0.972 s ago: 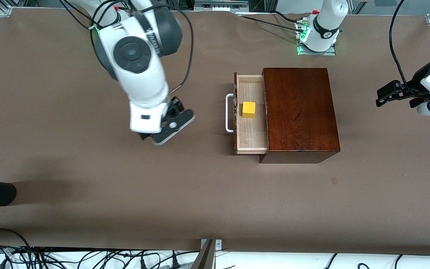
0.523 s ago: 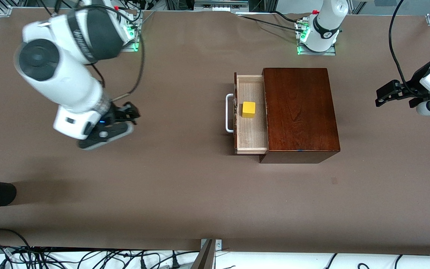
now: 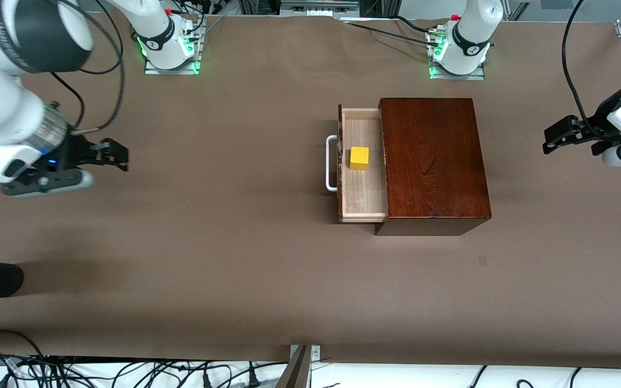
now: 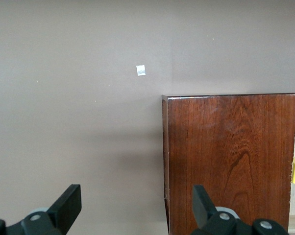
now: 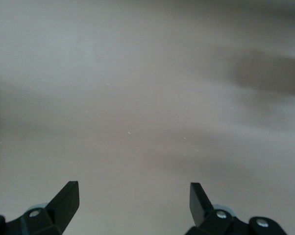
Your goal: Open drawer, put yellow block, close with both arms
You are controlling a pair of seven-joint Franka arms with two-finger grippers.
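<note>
Now you have one bench (image 3: 235, 280), one wooden box (image 3: 432, 156) with its one drawer (image 3: 364, 199) pulled out toward the right arm's end, and one yellow block (image 3: 359, 158) inside. Both spread and empty, the right gripper (image 3: 108, 155) faces the handle (image 3: 331, 163) from that end; the left gripper (image 3: 554, 137) waits nearer the box.

wooden box (image 3: 433, 161) on brown table (image 3: 235, 242)
</note>
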